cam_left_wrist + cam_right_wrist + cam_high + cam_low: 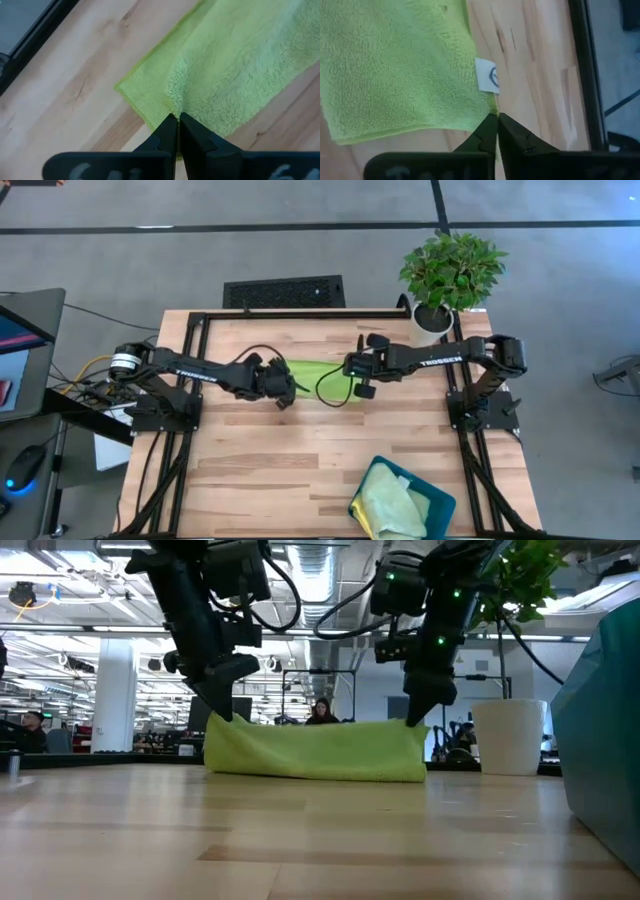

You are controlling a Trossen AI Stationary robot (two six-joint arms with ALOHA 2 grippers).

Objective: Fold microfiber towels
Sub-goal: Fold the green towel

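Both grippers pinch the lime towel [318, 371] at its ends: the left gripper [177, 119] has its fingers pressed together on one corner, the right gripper [497, 118] likewise on the corner by the white tag [487, 75]. The towel hangs mid-table from the grippers down to the wood, already doubled. To fold it well, I judge the two arms should lift and travel together, keeping the held edge taut and level so corners meet. Bare wood lies open toward the front; the plant [450, 275] stands close behind the right arm, and the tray [438, 505] holding other towels [390, 505] sits at the front right.
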